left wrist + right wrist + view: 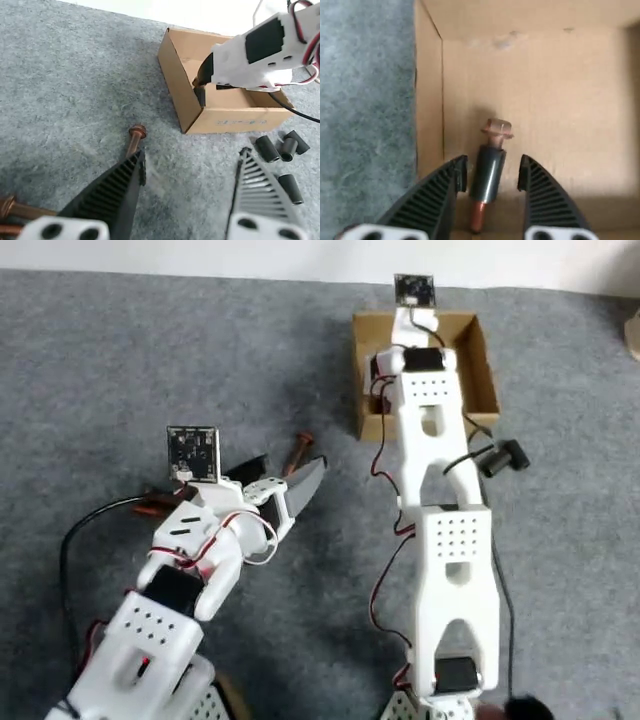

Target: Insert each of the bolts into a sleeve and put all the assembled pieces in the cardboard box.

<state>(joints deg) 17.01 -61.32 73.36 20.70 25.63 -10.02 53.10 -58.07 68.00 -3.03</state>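
Inside the open brown cardboard box (427,100), a copper-coloured hex bolt seated in a black cylindrical sleeve (489,175) lies on the floor close to one side wall. Right gripper (492,161) fingers stand open, one on each side of this piece, with a gap on both sides. Left gripper (192,152) fingers are spread open above the grey felt table cover (60,75); a loose copper bolt (135,139) lies at its dark fingertip, and loose black sleeves (267,148) lie beside the box

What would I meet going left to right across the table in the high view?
In order: copper-coloured bolts → lone copper-coloured bolt → brown cardboard box → black cylindrical sleeves.
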